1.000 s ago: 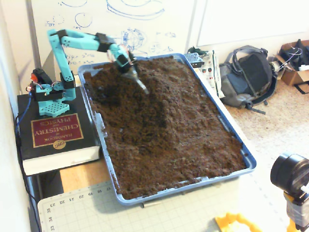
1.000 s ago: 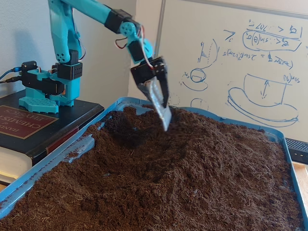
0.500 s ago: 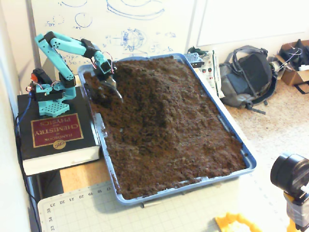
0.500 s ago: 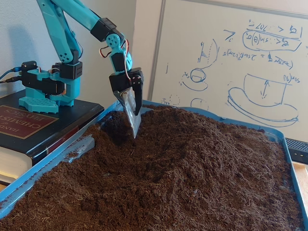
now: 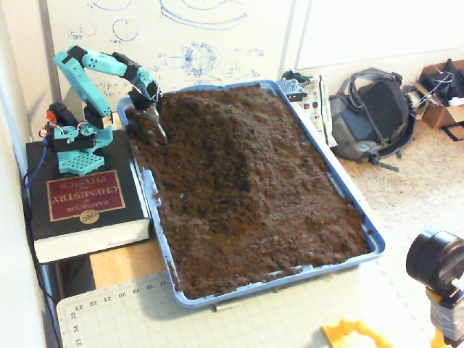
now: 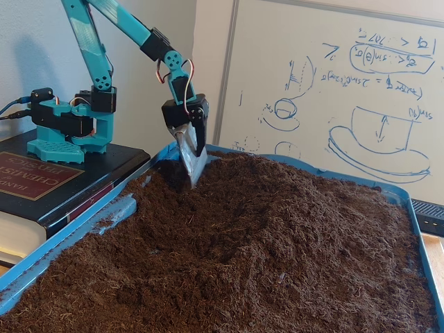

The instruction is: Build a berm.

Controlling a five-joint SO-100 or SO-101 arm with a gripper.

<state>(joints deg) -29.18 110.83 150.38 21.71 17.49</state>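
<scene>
Dark brown crumbly soil fills a blue tray (image 5: 373, 243). The berm (image 5: 235, 134) is a raised ridge running down the tray's middle from the far end; in the low fixed view the berm (image 6: 291, 201) humps up right of centre. My teal arm's gripper (image 5: 158, 133) points down at the tray's far left corner, left of the ridge. In the low fixed view the gripper (image 6: 193, 179) has its silvery fingers (image 6: 189, 149) pressed together, tip touching the soil in a hollow beside the ridge. Nothing shows between them.
The arm's base (image 5: 72, 141) stands on a thick chemistry handbook (image 5: 80, 199) left of the tray. A whiteboard (image 6: 361, 90) backs the tray. A backpack (image 5: 373, 116) lies on the floor to the right, a camera (image 5: 435, 264) stands at lower right, and a cutting mat (image 5: 217, 319) lies in front.
The gripper swung from above the ridge's far end leftward to the tray's far left corner and came down until its tip met the soil.
</scene>
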